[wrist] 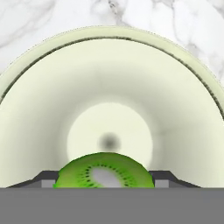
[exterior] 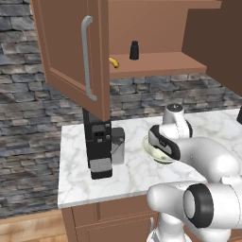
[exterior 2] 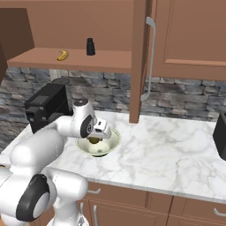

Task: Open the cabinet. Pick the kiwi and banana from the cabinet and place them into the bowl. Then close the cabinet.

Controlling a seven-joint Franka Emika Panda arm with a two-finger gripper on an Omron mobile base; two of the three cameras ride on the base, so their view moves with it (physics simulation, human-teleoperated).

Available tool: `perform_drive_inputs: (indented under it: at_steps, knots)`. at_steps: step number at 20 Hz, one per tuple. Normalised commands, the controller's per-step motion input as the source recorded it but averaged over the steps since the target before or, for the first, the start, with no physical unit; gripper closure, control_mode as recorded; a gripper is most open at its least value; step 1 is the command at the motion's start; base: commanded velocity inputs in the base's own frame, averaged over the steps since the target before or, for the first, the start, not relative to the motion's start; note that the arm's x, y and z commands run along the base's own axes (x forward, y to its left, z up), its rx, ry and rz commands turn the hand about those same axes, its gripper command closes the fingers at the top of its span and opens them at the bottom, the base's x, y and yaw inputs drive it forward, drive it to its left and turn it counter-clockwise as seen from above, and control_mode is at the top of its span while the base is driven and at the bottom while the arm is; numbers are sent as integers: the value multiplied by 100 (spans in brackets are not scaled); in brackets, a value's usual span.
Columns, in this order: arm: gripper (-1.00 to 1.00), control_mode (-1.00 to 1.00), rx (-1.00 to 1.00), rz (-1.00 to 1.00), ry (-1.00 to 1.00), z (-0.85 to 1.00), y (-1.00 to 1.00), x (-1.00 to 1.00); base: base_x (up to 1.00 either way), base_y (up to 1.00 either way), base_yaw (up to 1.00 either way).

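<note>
The gripper [exterior 2: 96, 137] is held just above the bowl [exterior 2: 110, 145] on the marble counter [exterior 2: 167, 150], w/ the kiwi [wrist: 104, 171] seen between the finger tips in the hand view, cut face toward the camera; jaws are set wide and appear clamped on the kiwi, though contact at the pads can't be made out for certain. The bowl's floor lies directly below the fruit, so the drop is judged a matter of release only. The banana [exterior 2: 62, 55] is left on the cabinet [exterior: 71, 47] shelf, up and to the far left of the gripper in the right base view, long axis slanting from the shelf front toward the back; a black bottle [exterior 2: 90, 46] stands just to its right. Counted: 1 kiwi, 1 banana, 1 bowl, 1 bottle, 1 coffee machine [exterior: 99, 146], 2 cabinet doors, both swung open.
</note>
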Motion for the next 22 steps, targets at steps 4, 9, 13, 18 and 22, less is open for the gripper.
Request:
perform_drive_inputs:
  at_steps: [4,9,13,18,22]
  knots:
    - [100,-100,0,0,0,-18,-4,7,0,0,0]
    - [100,-100,0,0,0,-18,-1,7,0,0,0]
    - [100,-100,0,0,0,-19,-1,8,0,0,0]
    - [100,-100,0,0,0,-17,-4,8,0,0,0]
    - [100,-100,0,0,1,-8,-4,8,0,0,0]
